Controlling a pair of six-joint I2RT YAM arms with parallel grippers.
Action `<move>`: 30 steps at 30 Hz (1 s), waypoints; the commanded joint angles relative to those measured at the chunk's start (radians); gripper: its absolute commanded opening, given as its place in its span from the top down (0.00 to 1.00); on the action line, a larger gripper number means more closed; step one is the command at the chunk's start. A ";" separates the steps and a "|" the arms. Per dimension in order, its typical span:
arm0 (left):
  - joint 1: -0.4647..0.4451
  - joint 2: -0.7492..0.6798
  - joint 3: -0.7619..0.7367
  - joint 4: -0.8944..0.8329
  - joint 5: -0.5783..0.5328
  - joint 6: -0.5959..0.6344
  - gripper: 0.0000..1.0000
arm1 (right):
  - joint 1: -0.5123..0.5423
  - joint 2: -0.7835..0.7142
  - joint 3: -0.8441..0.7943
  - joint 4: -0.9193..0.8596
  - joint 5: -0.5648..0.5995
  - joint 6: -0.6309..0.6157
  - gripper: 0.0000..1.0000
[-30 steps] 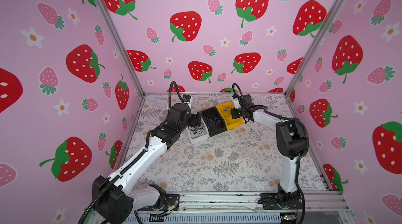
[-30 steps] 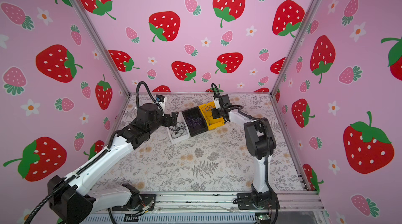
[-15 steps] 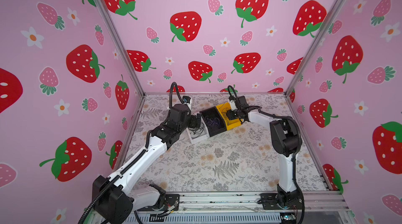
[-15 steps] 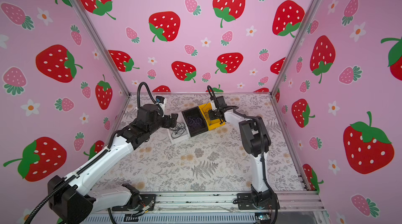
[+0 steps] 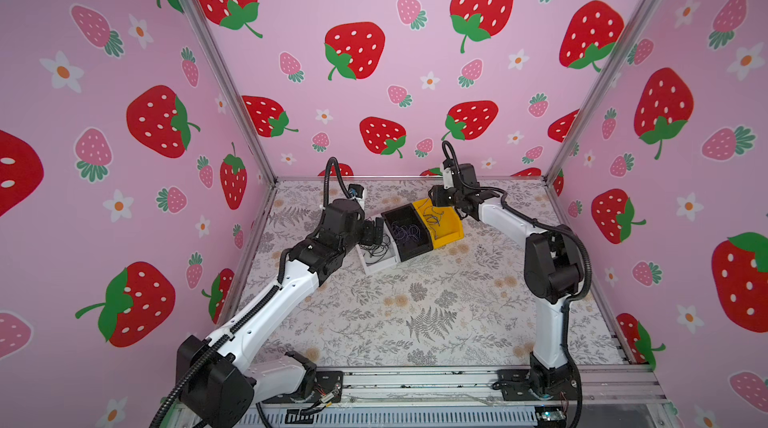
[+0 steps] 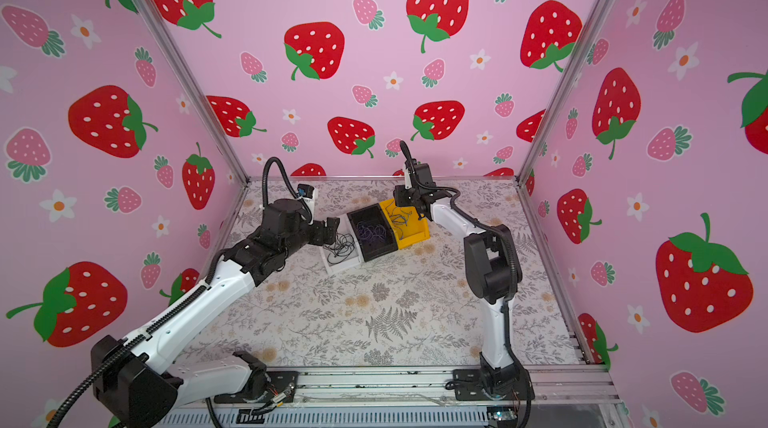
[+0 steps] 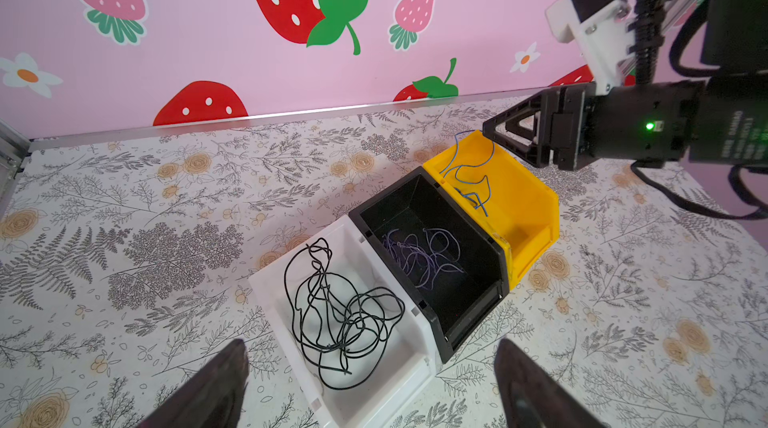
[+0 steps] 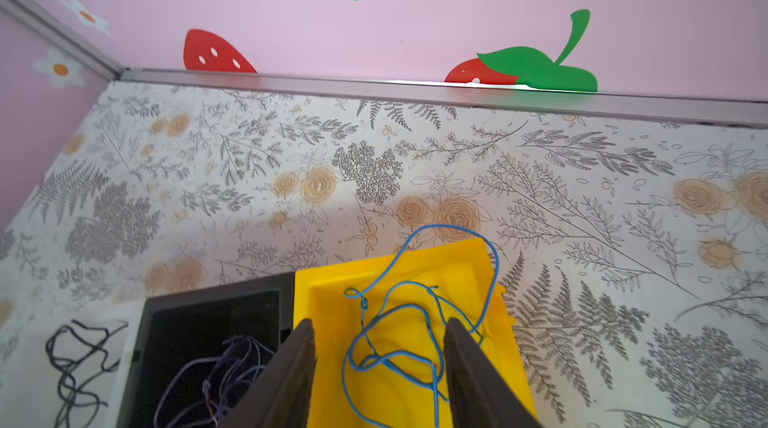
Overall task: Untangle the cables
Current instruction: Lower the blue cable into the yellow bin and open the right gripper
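Up close, the right wrist view shows what both top views blur: the right gripper (image 8: 379, 324) half-spread astride the blue cable (image 8: 390, 309) in the yellow bin (image 8: 324, 280), gripping nothing. Left wrist view: left gripper (image 7: 370, 347) wide near the black cable (image 7: 332, 314) in the white bin (image 7: 266, 280), purple cable (image 7: 419, 255) in the black bin (image 7: 461, 314). Floral tabletop (image 5: 415, 314), pink strawberry walls (image 5: 291, 23).

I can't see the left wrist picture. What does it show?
Three bins sit in a row on a flowery table: white bin with black cable, black bin with purple cable, yellow bin with blue cable. The right end effector hovers by the yellow bin.
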 commanded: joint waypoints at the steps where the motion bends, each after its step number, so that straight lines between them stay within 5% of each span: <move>1: 0.007 -0.006 0.002 -0.018 -0.003 -0.010 0.07 | 0.001 0.062 0.019 0.013 0.001 0.121 0.51; 9: 0.014 -0.023 -0.016 -0.023 -0.003 -0.009 0.06 | -0.026 0.020 0.002 0.016 0.042 0.153 0.53; 22: 0.049 -0.026 -0.023 -0.071 -0.015 -0.025 0.06 | -0.132 0.172 0.197 -0.145 -0.166 -0.037 0.50; 30: 0.166 -0.023 -0.067 -0.107 0.058 -0.143 0.06 | -0.152 0.237 0.215 -0.089 -0.247 -0.054 0.58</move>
